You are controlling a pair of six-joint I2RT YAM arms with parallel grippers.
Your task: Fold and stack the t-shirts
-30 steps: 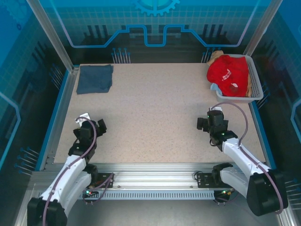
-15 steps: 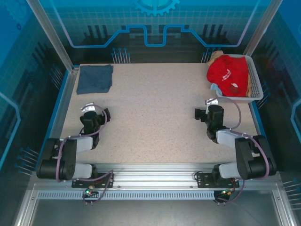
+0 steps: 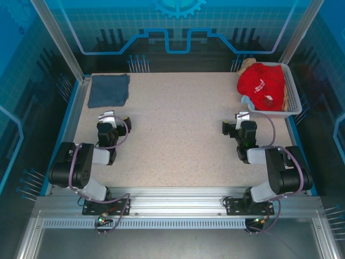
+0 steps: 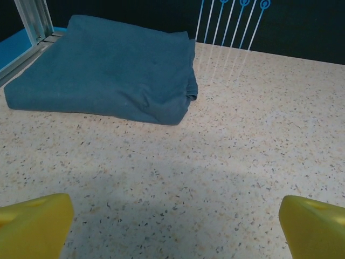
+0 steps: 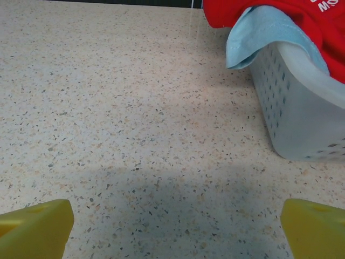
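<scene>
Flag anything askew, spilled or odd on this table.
A light blue shirt spills over the near rim of the white basket, beneath the red shirt. The folded slate-blue shirt lies neatly in the far left corner.

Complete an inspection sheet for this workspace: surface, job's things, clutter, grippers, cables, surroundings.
Surface: speckled beige table, no stains seen.
Job's things: slate-blue t-shirt folded at the far left corner; red t-shirt atop a pile in the basket, light blue shirt drooping over its rim.
Clutter: nothing seen.
Grippers: left gripper and right gripper open, empty, low over the table.
Cables: cable looped at each wrist, apart from the cloth.
Surroundings: blue panels; aluminium rail at the near edge.
</scene>
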